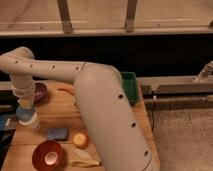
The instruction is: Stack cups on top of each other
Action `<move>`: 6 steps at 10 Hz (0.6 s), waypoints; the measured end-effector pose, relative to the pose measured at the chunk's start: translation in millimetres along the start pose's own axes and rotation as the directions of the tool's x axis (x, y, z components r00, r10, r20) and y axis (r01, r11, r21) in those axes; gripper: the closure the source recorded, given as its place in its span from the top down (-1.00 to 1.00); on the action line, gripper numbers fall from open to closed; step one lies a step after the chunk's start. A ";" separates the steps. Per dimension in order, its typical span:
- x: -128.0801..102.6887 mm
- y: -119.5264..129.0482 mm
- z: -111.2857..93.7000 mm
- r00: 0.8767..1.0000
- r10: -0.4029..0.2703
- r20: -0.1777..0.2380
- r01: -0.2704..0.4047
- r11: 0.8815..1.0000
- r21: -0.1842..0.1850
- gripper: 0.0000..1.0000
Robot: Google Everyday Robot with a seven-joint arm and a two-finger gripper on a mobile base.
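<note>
The blue-grey cup (24,114) sits tilted on or in the top of the cream-white cup (32,124), which stands near the left edge of the wooden table (62,112). My gripper (23,102) hangs straight down from the wrist at the far left, right on top of the blue-grey cup. The wrist sits above where the gripper meets the cup. The big arm link (107,115) crosses the middle of the view.
A purple bowl (40,92) lies behind the cups. A red-orange bowl (49,155), a blue sponge (56,134), an orange fruit (80,140) and a banana (84,161) lie in front. A red pepper (65,90) and a green bin (131,86) are at the back.
</note>
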 end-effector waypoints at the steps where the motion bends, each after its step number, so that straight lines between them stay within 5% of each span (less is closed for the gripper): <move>1: 0.9 -1.4 0.7 1.000 -0.006 -0.003 0.006 1.000 0.006 -1.00; 6: -19.5 -7.9 3.1 0.998 -0.062 -0.008 0.062 0.998 0.025 -1.00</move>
